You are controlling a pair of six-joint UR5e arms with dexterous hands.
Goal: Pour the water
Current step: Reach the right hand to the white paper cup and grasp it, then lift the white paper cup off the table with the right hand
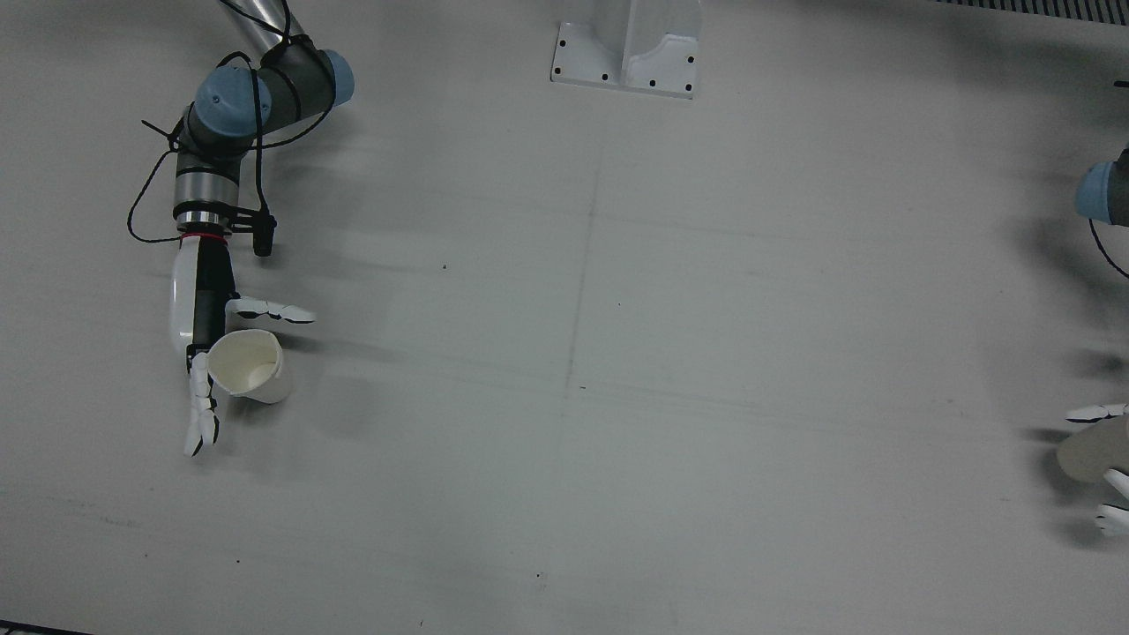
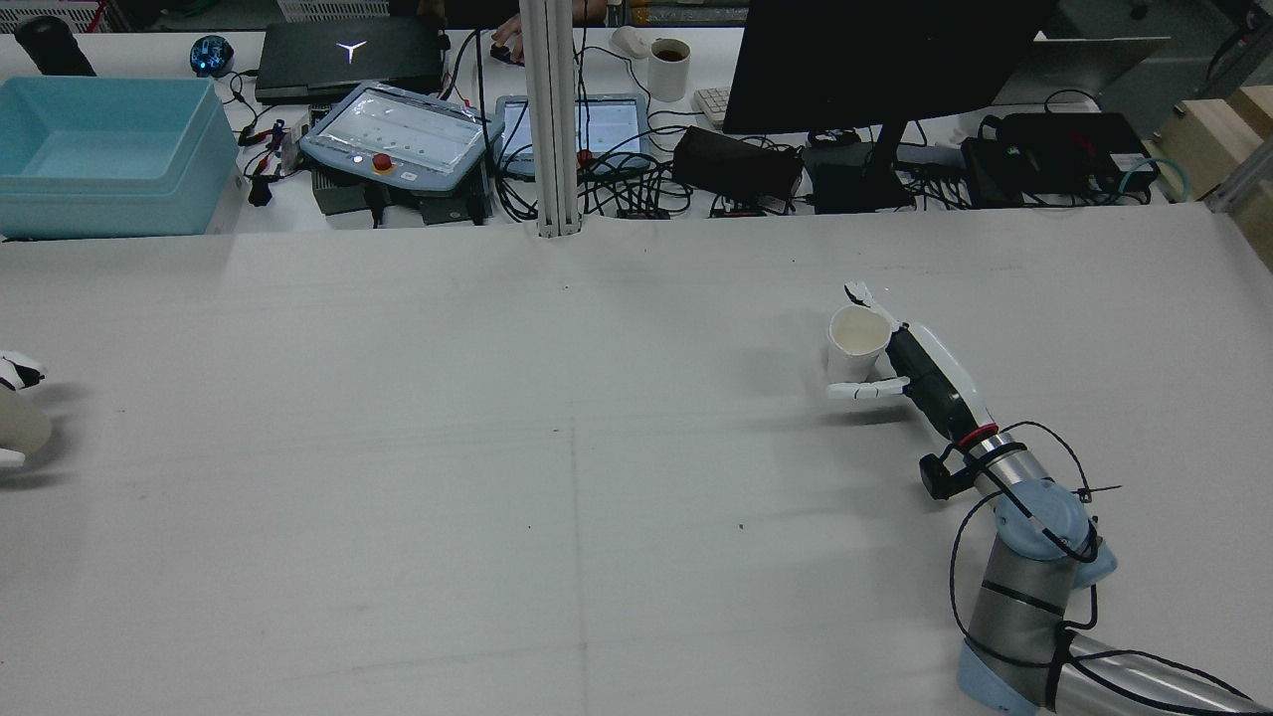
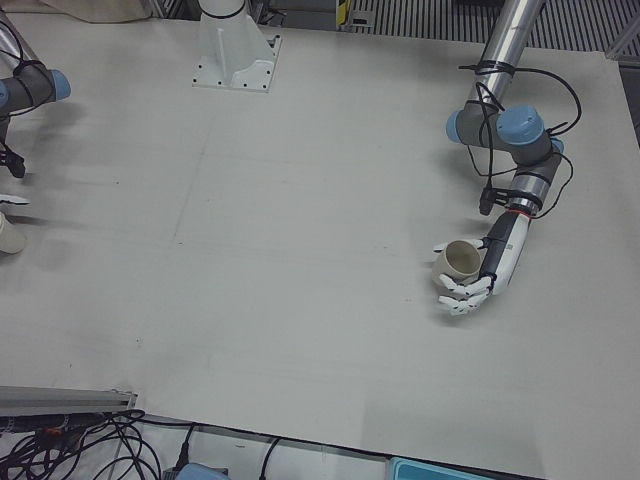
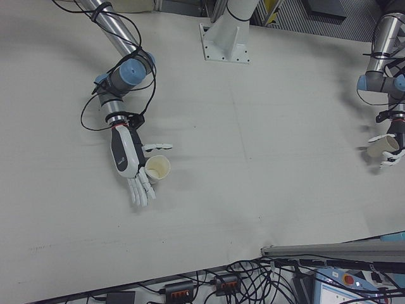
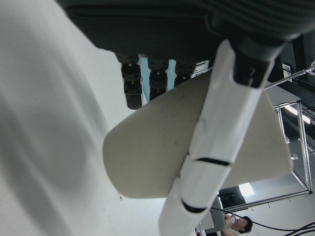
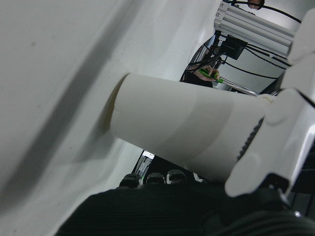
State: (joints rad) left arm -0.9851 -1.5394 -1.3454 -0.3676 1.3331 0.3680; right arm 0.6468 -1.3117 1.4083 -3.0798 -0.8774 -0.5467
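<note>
A white paper cup [image 1: 250, 363] stands upright on the table's right half and looks dry inside. My right hand [image 1: 198, 309] is open around it: the palm lies against its side, the thumb reaches past one side and the straight fingers [image 1: 201, 414] past the other. Far across the table a tan paper cup [image 3: 460, 262] sits in my left hand [image 3: 480, 278]. In the left hand view the thumb [image 5: 216, 147] lies across that cup's wall [image 5: 147, 157] and the fingers wrap behind it. The front view cuts off most of this hand.
The arms' white pedestal base [image 1: 626, 57] is bolted at the table's robot side. Beyond the far edge are a blue bin [image 2: 99, 149], a teach pendant [image 2: 398, 129], a mug [image 2: 668, 68], a monitor and cables. A metal post [image 2: 550, 119] rises at that edge.
</note>
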